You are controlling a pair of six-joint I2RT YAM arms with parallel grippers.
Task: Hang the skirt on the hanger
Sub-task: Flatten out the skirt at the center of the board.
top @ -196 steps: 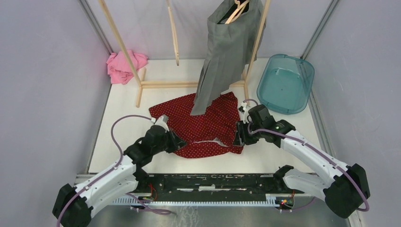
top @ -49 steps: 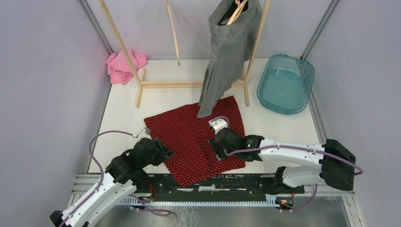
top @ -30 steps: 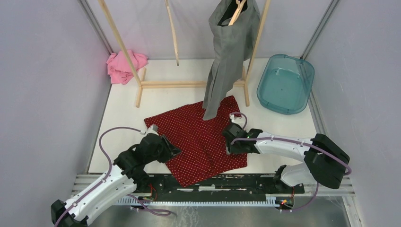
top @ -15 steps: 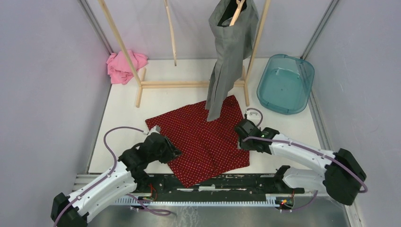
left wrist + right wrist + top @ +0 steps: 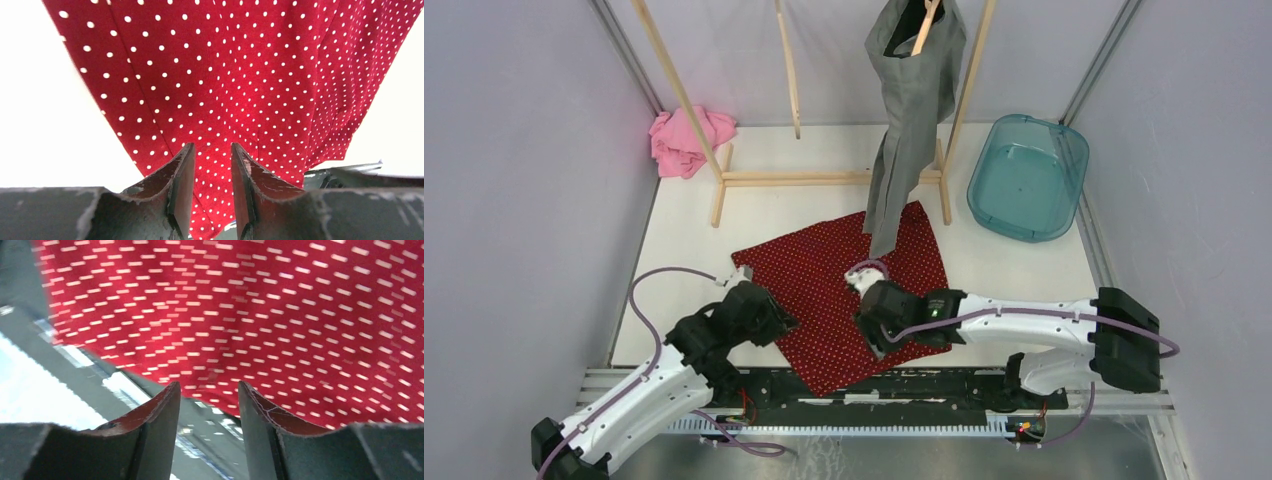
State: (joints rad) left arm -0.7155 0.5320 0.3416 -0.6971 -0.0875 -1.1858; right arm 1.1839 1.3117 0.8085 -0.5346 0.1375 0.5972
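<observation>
Skirt (image 5: 824,270): flat on tabletop. Right end effector (image 5: 207,387): above its front edge, half-wide, empty. Left end effector (image 5: 208,150): at its 8 o'clock edge, narrow, empty. I rate right nearer.

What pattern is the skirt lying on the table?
The skirt is red with white polka dots, clearest in left wrist view.

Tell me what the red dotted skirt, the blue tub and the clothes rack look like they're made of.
The red polka-dot skirt looks like thin matte woven fabric, lying flat with soft creases. The tub seems to be glossy, translucent teal plastic, since the floor shows through it. The clothes rack appears to be pale, bare-looking wooden bars.
</observation>
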